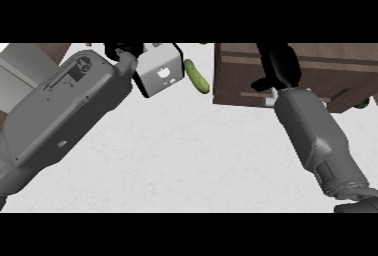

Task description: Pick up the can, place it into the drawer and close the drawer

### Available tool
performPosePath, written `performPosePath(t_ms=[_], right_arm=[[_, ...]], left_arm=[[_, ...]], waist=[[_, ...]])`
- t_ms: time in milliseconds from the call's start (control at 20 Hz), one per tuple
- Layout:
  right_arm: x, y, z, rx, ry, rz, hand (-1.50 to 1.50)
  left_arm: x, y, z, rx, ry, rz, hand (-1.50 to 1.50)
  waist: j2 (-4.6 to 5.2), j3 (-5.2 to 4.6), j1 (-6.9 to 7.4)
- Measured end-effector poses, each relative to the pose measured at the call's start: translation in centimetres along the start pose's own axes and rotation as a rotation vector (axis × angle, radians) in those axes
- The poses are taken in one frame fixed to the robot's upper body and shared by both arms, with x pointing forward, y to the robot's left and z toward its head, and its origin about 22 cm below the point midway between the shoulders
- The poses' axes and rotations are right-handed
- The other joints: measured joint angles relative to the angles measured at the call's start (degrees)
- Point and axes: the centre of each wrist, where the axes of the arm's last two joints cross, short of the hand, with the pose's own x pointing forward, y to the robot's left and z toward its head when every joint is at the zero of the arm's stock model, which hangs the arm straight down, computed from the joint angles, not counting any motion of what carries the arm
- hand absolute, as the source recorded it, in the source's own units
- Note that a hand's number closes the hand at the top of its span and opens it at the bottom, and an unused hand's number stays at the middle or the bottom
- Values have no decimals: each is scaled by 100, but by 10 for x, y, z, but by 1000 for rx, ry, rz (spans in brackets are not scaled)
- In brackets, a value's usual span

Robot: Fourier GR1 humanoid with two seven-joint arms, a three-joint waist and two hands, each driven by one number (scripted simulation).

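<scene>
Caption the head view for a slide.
Right hand reaches over the wooden drawer unit; a cucumber lies on the counter.

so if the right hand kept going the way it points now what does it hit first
Most likely the brown wooden drawer unit. The right hand points up the view and already overlaps it, near the pale handle. Depth is unclear, so contact can't be confirmed.

Even, bright light; soft faint shadows; no glare or blur.

Left hand (122, 50) and drawer (325, 65) cut off at top edge
</scene>
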Motion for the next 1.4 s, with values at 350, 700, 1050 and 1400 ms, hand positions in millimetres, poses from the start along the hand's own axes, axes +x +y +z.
performPosePath(t_ms=[350, 700, 1050, 1400], right_arm=[[-3, -8, -16, -9, 33, 19, -150], [-8, -18, -27, 14, 60, 44, -150], [-10, -24, -34, 92, 35, -72, -150], [-9, -29, -39, 83, 102, -424, -150]], left_arm=[[13, 4, 6, -12, -13, -9, -150], [14, 11, 11, -24, -13, -7, -150], [18, 13, 15, -35, -11, -7, -150], [20, 17, 18, -43, -8, -3, -150]], waist=[[81, 52, 84], [157, 80, 135], [191, 114, 129], [156, 111, 77]])
